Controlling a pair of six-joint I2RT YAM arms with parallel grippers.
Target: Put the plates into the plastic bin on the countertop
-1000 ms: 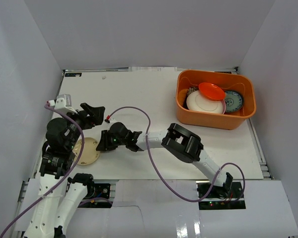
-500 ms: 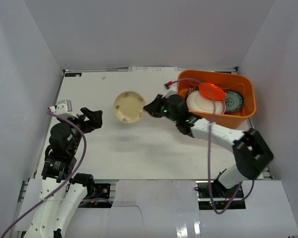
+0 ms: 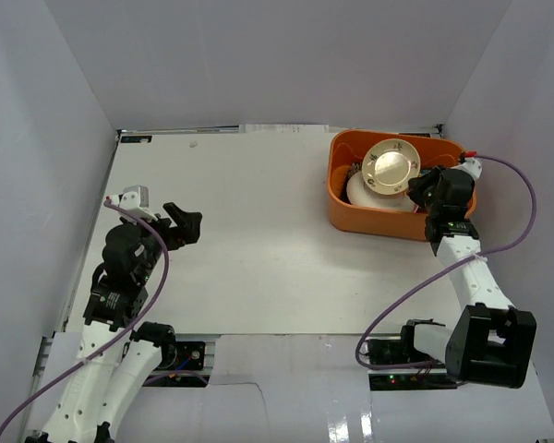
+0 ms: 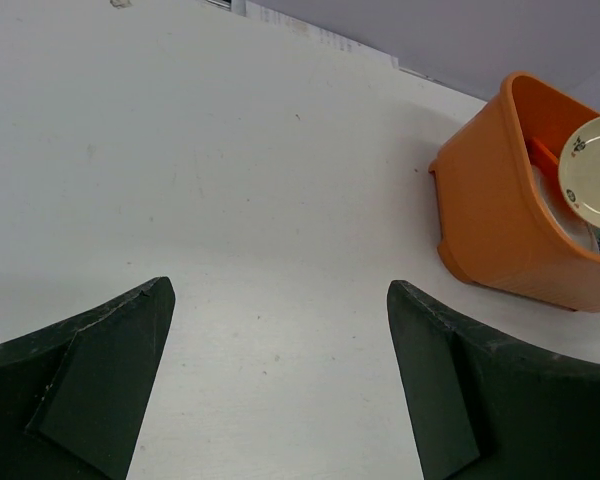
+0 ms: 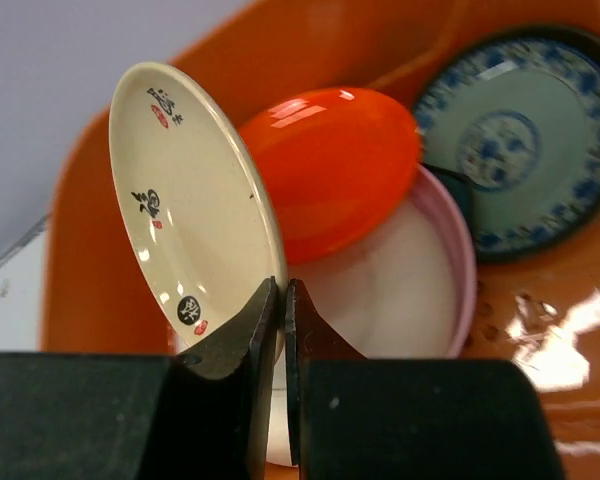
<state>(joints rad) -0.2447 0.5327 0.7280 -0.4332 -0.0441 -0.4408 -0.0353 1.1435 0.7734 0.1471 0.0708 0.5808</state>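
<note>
My right gripper (image 5: 282,290) is shut on the rim of a round cream plate (image 5: 190,205) and holds it tilted on edge above the orange plastic bin (image 3: 346,208). The cream plate (image 3: 391,166) hangs over the bin's middle in the top view. Inside the bin (image 5: 100,270) lie a pink plate (image 5: 420,290), a small orange-red dish (image 5: 335,170) on top of it, and a blue-green patterned plate (image 5: 520,150) at the right. My left gripper (image 3: 186,224) stands open over the bare white countertop (image 3: 249,231) at the left, far from the bin (image 4: 490,210).
Pale walls enclose the countertop on three sides. A purple cable (image 3: 415,295) loops from the right arm down to its base. A dark dish edge (image 3: 355,171) shows at the bin's left inside wall.
The right arm picked the cream plate up from beside the left arm's base and carried it across the table to above the bin. The left gripper shifted slightly, still open.
</note>
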